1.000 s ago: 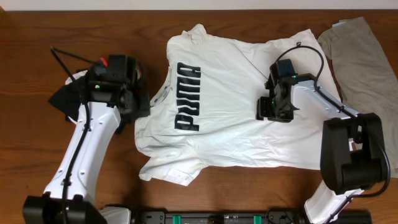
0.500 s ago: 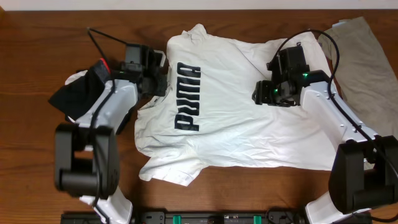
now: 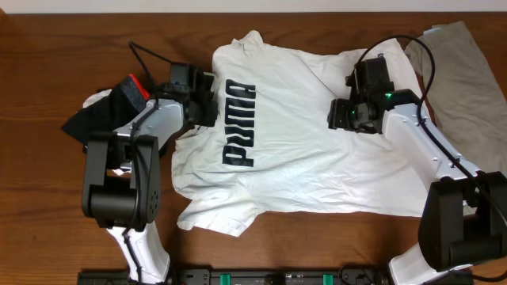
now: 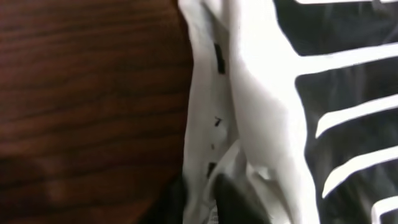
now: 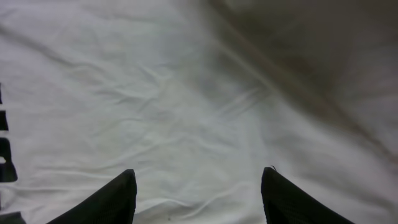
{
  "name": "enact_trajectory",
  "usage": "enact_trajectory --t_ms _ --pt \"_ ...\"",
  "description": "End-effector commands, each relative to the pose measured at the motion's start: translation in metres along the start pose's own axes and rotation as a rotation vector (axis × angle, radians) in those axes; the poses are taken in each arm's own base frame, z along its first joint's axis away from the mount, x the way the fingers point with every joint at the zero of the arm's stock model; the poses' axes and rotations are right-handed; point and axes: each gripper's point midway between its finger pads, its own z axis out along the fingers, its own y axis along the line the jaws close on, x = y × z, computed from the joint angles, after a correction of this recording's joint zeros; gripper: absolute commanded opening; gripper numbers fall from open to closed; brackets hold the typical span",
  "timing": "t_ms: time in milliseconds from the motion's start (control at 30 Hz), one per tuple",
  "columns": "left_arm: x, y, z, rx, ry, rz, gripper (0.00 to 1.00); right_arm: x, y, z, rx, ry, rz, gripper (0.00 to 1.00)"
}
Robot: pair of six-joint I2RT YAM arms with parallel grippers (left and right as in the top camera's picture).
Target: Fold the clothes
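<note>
One white T-shirt [image 3: 317, 158] lies spread flat mid-table, ready for folding. I judge my left gripper [image 4: 199, 204] is pinched on its edge beside the lettering to straighten the shirt. My right gripper [image 5: 199, 199] hovers agape over plain cloth.

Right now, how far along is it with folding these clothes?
Barely started. Done: nothing folded; the white T-shirt lies spread out. In hand: the left gripper sits at its edge with fabric between the fingers, grip unclear; the right gripper is open over it. Left: every fold, plus the black garment and khaki garment lying aside.
</note>
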Motion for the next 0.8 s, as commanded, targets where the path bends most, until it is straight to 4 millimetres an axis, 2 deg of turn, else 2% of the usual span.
enact_trajectory --t_ms 0,100,267,333,467,600,767 --pt "0.013 0.006 0.011 -0.034 0.051 -0.020 0.06 -0.004 -0.007 0.003 0.048 -0.019 0.018 0.61" --pt "0.005 0.024 0.004 -0.141 0.035 -0.085 0.06 -0.003 -0.015 0.008 0.093 -0.019 0.018 0.59" --pt "-0.004 0.051 -0.020 -0.321 0.009 -0.146 0.06 0.008 -0.030 0.032 0.150 0.044 0.026 0.57" --pt "-0.003 0.064 -0.029 -0.405 0.008 -0.162 0.06 0.014 -0.036 0.044 0.163 0.075 0.036 0.56" --pt "0.005 0.073 -0.035 -0.469 0.032 -0.187 0.06 0.022 -0.054 0.061 0.196 0.120 0.065 0.52" --pt "0.011 0.087 -0.044 -0.569 0.037 -0.231 0.06 0.025 -0.069 0.066 0.212 0.144 0.099 0.51" --pt "0.014 0.098 -0.056 -0.657 0.016 -0.312 0.06 0.025 -0.078 0.065 0.220 0.150 0.121 0.53"
